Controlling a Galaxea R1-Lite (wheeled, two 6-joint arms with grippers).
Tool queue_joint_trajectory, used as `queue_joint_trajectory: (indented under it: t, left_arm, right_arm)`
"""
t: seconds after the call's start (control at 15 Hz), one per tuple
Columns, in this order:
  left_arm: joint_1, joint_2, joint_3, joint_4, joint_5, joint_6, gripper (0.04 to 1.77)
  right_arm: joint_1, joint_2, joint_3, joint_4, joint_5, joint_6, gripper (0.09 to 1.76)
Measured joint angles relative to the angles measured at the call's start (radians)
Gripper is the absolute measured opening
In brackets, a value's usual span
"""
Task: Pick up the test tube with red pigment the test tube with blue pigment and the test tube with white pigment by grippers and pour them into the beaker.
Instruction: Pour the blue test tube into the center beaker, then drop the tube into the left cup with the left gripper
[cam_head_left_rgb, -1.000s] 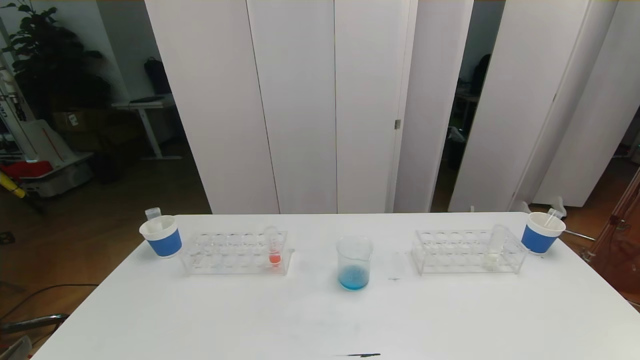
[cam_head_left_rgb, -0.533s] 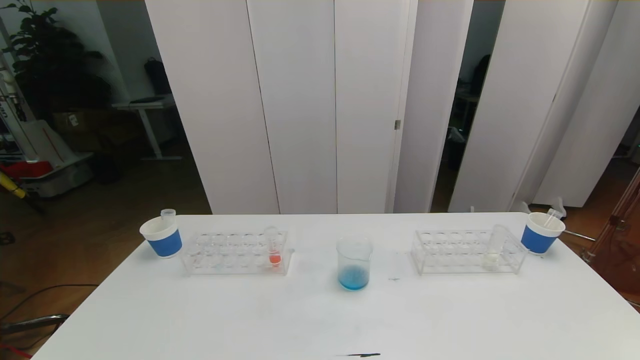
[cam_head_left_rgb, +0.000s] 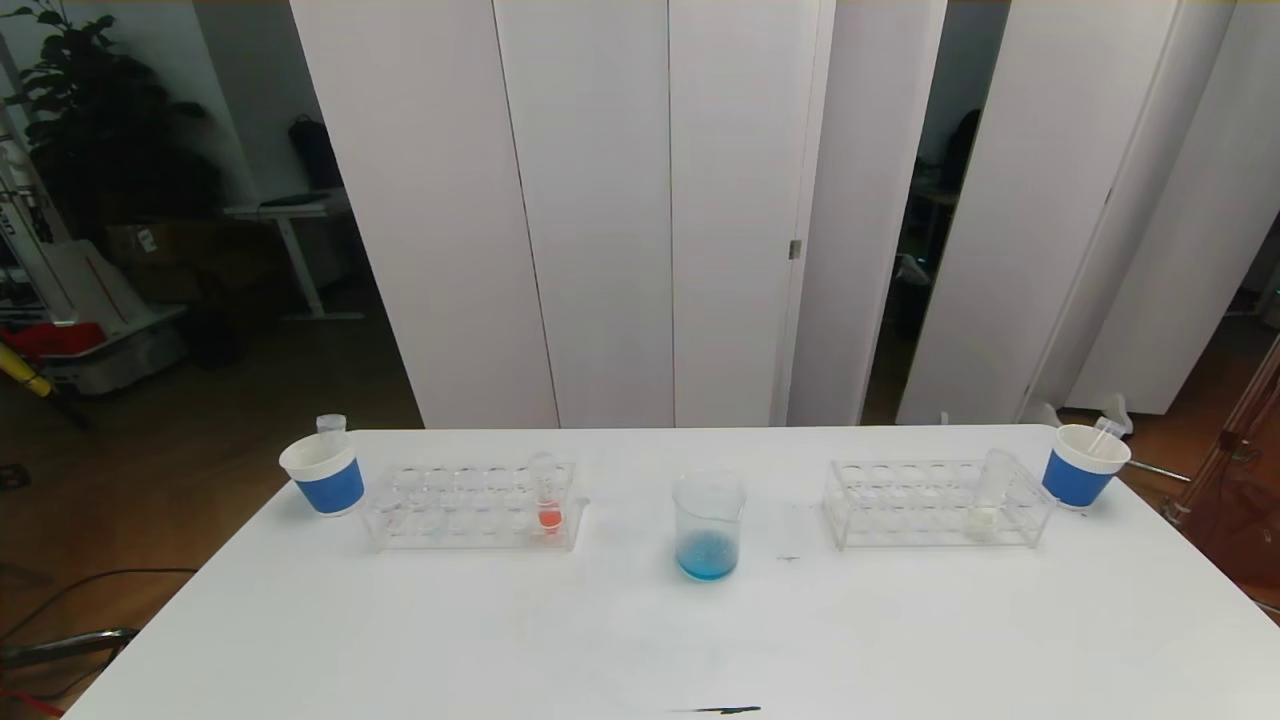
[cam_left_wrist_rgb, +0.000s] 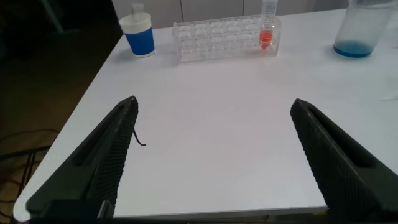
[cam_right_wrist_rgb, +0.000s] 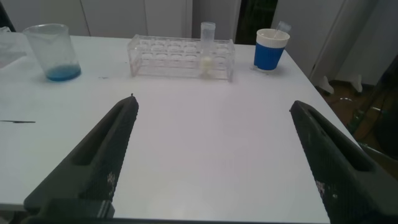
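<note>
beaker (cam_head_left_rgb: 708, 525) mid-table, racks well apart either side; left gripper (cam_left_wrist_rgb: 211, 158), right gripper (cam_right_wrist_rgb: 211, 158) fingers spread.

A white table (cam_head_left_rgb: 400, 640) fills the foreground. Directly behind its far edge stand tall white folding partition panels (cam_head_left_rgb: 600, 200), with a small hinge on the seam right of centre. Left of the panels, a brown wooden floor (cam_head_left_rgb: 200, 440) stretches back into a dim area holding a leafy potted plant (cam_head_left_rgb: 90, 110) and a small white desk (cam_head_left_rgb: 290, 215). Right of the panels, a dark gap opens between them and further white panels (cam_head_left_rgb: 1030, 200).
</note>
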Motion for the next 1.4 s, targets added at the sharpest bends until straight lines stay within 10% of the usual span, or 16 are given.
queue_joint_trajectory:
  t: [1.4]
  left_arm:
    - [0.000, -0.002, 0.088, -0.145, -0.014, -0.031, 1.75]
  right_arm:
    - [0.000, 0.000, 0.000, 0.000, 0.000, 0.000, 1.75]
